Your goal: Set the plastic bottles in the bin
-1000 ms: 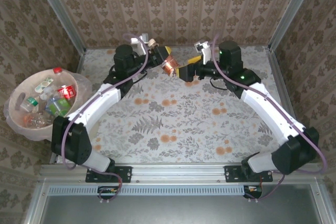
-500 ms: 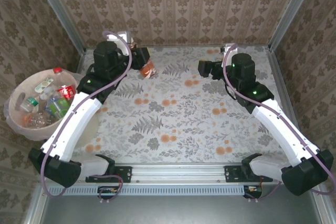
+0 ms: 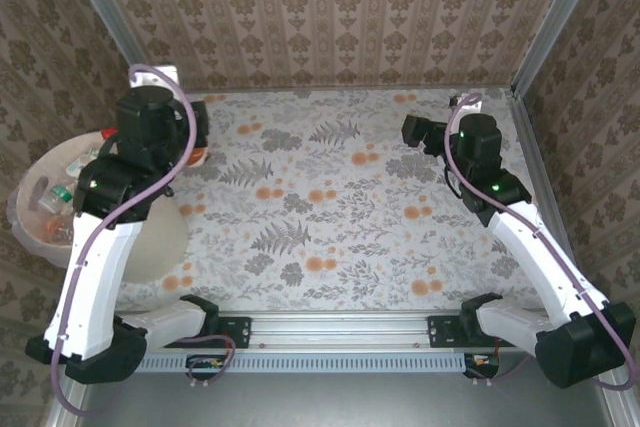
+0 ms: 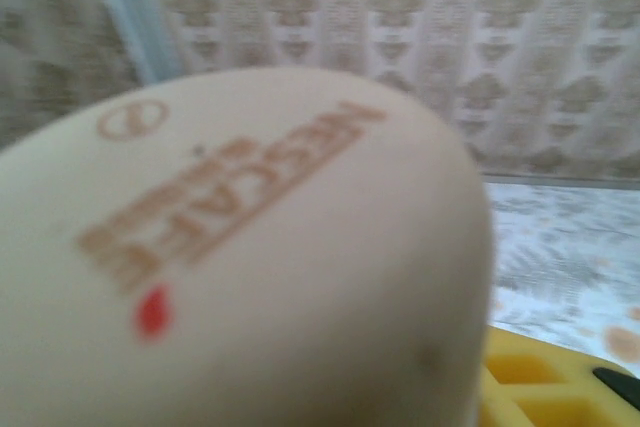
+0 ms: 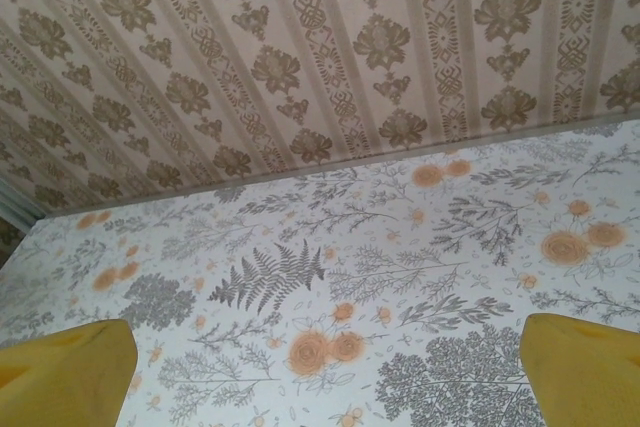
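Beside the bin [image 3: 35, 175], left fingers [image 4: 540, 387] have swung over pinching a bottle [image 4: 230, 247]; right fingers [image 5: 585, 367] spread, withdrawn.

The table [image 3: 330, 217] is open from near edge to far wall [image 3: 340, 17], so I can cross its middle freely. At the far-left corner my left gripper [image 3: 198, 147], clamped on a bottle [image 4: 230, 247], hangs near the bin [image 3: 22, 227]; my right arm [image 3: 530, 247] lines the right edge.

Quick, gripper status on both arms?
Left gripper: closed on a Nescafe-labelled bottle.
Right gripper: open, holding nothing.
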Available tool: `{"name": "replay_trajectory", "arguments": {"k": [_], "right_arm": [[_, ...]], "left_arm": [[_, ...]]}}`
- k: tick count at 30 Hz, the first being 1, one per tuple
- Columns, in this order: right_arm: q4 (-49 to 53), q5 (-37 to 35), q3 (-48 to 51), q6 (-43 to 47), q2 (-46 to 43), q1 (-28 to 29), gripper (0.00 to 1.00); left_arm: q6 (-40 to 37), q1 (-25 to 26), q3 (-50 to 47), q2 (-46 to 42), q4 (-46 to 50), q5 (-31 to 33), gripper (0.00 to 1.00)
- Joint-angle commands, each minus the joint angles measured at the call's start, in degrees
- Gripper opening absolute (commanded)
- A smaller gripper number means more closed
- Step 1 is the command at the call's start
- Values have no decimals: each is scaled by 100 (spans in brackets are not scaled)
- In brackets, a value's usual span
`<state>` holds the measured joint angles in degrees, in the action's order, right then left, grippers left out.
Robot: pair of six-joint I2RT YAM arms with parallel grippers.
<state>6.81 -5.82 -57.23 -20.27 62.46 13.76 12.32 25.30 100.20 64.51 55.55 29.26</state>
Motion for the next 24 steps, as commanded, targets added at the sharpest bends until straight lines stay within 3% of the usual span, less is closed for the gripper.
{"name": "replay_trajectory", "arguments": {"k": [1, 4, 8, 12, 17, 20, 24], "right_arm": [[-227, -55, 87, -192, -9, -106, 100], [-268, 56, 49, -207, 111, -140, 100], [-255, 159, -72, -210, 385, -172, 100], [-24, 239, -291, -196, 706, -182, 100], [36, 256, -369, -203, 886, -183, 100], [61, 258, -368, -244, 909, -181, 100], [92, 264, -368, -338, 884, -181, 100]], "left_arm": [[-223, -285, 473, 110, 1348, 1469, 49], [36, -721, 753, 298, 2050, 1800, 50], [470, -1511, 904, 636, 2863, 1529, 48], [719, -1801, 850, 773, 3310, 1853, 47], [114, -2944, 737, 832, 2926, 1840, 47], [-314, -3691, 594, 688, 2264, 1196, 47], [-103, -3967, 406, 762, 2222, 540, 50]]}}
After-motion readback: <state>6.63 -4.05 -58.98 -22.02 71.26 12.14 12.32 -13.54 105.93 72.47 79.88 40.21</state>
